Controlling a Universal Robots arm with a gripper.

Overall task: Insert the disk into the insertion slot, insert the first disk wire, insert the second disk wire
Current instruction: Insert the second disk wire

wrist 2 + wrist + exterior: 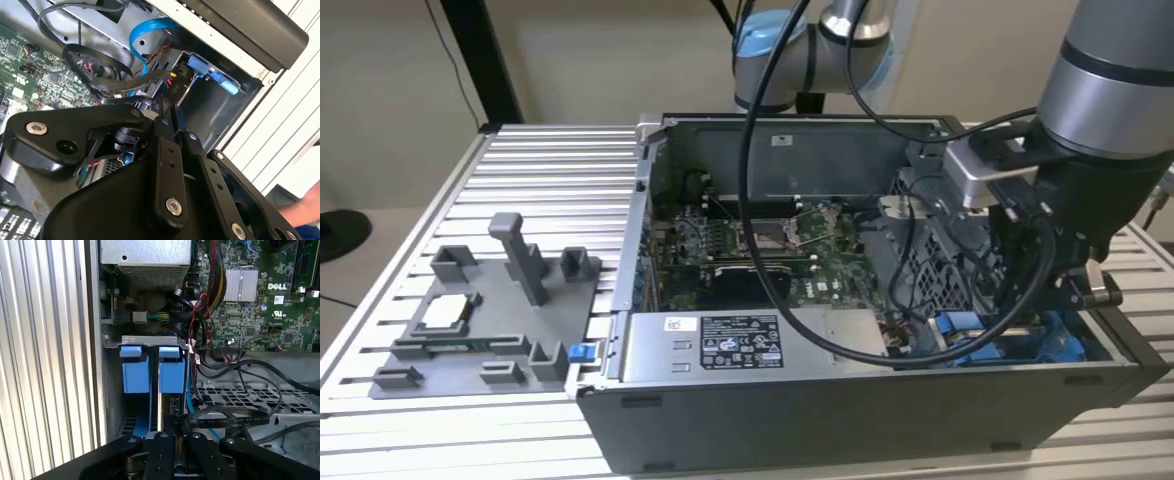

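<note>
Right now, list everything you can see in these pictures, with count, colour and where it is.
computer case: one, grey, open, on the slatted table
motherboard: one, green, inside the case
power-supply box: one, grey with white label, at the case's front wall
insertion slot: one, grey with blue latch pieces, in the case corner
blue cable: one, curving toward the slot
fixture tray: one, grey, exterior view's left
gripper: one, black, down at the slot
</note>
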